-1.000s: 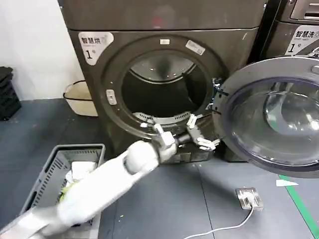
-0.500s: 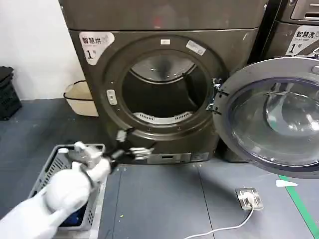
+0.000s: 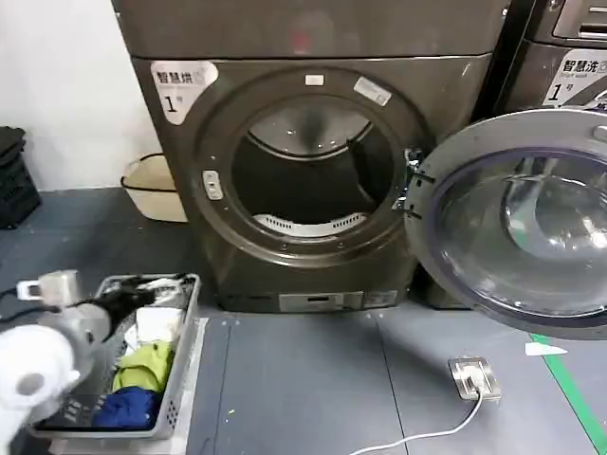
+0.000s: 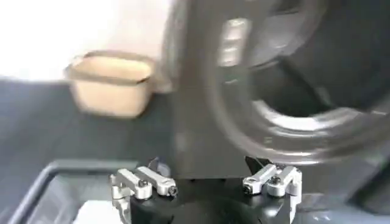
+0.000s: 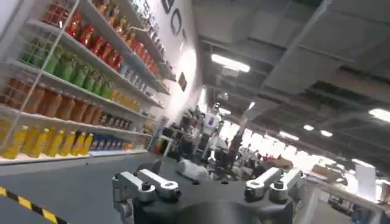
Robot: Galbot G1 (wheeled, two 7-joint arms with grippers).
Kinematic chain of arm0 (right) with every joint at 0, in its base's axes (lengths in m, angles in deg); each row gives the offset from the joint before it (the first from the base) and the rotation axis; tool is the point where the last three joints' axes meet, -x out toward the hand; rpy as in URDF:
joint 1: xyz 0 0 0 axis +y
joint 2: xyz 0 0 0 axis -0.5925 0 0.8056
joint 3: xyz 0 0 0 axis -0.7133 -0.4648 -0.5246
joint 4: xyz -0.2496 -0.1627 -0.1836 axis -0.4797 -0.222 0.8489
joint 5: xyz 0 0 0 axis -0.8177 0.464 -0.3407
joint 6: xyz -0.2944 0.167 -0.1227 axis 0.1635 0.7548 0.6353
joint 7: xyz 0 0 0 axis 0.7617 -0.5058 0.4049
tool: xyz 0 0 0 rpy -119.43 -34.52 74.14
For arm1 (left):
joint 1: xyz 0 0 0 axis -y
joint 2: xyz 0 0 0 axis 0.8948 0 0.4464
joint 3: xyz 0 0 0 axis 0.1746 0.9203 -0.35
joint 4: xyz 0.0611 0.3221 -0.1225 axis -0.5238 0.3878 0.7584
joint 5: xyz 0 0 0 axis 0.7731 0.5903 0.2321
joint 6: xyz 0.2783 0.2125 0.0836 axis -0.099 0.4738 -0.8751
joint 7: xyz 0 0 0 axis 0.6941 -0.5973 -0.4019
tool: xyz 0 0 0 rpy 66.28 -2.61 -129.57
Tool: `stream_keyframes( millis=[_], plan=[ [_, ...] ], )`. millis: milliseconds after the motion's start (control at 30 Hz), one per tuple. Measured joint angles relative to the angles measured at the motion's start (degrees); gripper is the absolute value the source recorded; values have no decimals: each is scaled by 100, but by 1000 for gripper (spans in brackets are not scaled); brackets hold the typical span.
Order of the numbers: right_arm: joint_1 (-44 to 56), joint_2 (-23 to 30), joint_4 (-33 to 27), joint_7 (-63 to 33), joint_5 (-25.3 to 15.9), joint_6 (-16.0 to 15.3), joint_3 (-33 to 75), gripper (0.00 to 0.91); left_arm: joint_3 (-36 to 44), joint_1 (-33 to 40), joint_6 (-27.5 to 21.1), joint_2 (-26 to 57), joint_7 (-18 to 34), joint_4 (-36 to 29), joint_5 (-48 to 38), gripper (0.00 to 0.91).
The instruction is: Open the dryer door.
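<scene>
Gleaming chrome-rimmed dryer door (image 3: 517, 223) (round, ajar)

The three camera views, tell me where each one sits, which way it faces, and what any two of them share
Head view: on the robot's head, looking forward and down at the dark grey-brown dryer, its chrome-rimmed round dryer door swung open; the left gripper hangs over the grey laundry basket.
Left wrist view: on the left arm's wrist, facing the dryer's front; the left gripper shows open.
Right wrist view: on the right arm's wrist, facing shelves of bottles and the ceiling; the right gripper shows open.
Shared: head and left wrist views both show the beige tub beside the dryer.
</scene>
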Motion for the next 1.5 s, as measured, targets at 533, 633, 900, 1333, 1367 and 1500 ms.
stream_keyframes(
  millis=[533, 633, 900, 1333, 1367, 1500],
  plan=[
    [-209, -10, 87, -36, 119, 106, -352, 907, -695, -437, 8, 754, 2713, 787, -3793, 907],
    [-210, 9, 79, -28, 120, 130, -386, 907, -686, -382, 8, 857, 2918, 856, -4428, 907],
    [-198, 58, 113, -8, 165, 146, -392, 907, -530, -250, 7, 1016, 3217, 931, -5066, 907],
    [-193, 109, 138, 106, 251, 273, -391, 907, -482, -193, 7, 1134, 3463, 971, -5590, 907],
    [-191, 109, 138, 106, 254, 273, -397, 907, -481, -193, 7, 1137, 3467, 985, -5605, 907],
    [-195, 111, 139, 111, 254, 283, -418, 907, -468, -170, 7, 1146, 3482, 1073, -5640, 907]
  ],
)
